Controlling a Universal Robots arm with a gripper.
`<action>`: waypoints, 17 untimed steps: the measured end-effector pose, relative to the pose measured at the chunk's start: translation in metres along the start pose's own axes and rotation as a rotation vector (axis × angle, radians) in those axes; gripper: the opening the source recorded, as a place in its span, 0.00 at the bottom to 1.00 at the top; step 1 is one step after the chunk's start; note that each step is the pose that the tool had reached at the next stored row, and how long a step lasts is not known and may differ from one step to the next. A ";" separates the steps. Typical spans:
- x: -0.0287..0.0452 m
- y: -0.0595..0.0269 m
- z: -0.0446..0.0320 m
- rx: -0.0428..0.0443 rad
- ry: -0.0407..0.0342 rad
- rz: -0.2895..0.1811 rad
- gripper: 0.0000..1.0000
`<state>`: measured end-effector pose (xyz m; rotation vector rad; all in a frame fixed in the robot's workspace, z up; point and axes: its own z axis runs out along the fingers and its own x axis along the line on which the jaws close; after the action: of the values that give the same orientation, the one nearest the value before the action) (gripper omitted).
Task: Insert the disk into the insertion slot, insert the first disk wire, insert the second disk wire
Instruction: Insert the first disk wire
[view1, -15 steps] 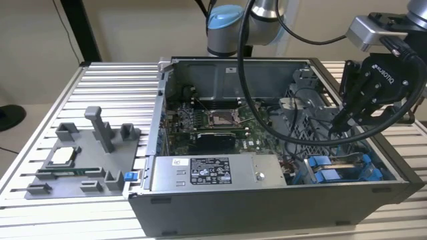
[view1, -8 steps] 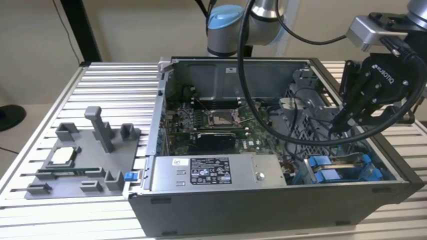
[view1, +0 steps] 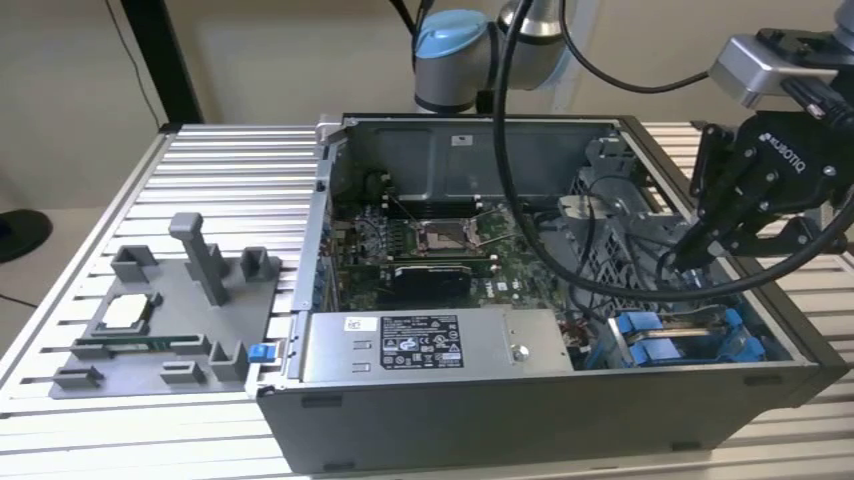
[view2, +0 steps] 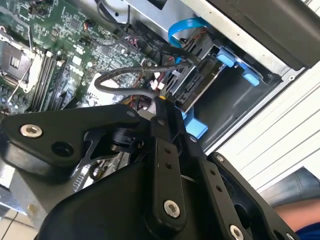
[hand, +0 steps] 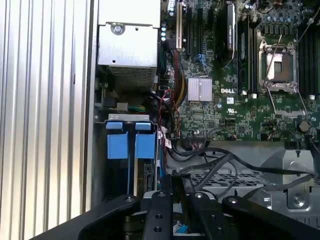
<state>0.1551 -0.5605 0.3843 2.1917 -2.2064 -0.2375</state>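
Note:
The disk (view2: 199, 81) sits in the insertion slot (view2: 235, 100) at the case's front corner, between blue latch tabs (view2: 227, 57). In the exterior view the slot (view1: 694, 345) is low on the right, and my gripper (view1: 681, 262) hangs just above it. In the second wrist view the gripper (view2: 165, 105) is shut on the end of a black braided disk wire (view2: 125, 91), right beside the disk's connector edge. The first wrist view has the gripper (hand: 179, 177) next to the blue tabs (hand: 130, 145), with black wires running off past it.
The grey power-supply box (view1: 427, 343) lies along the case's near wall, beside the slot. The motherboard with its processor socket (view1: 438, 237) fills the case floor. The arm's thick black cable (view1: 507, 150) crosses over the case. A grey fixture (view1: 160, 320) stands on the slatted table at the exterior view's left.

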 end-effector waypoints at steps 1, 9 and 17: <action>0.0008 -0.0013 0.0007 0.0000 0.0000 0.000 0.00; 0.0136 -0.0066 0.0125 0.0001 -0.0001 0.000 0.00; 0.0200 -0.0179 0.0249 0.0001 0.0001 0.000 0.00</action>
<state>0.1696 -0.5781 0.3556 2.1915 -2.2067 -0.2373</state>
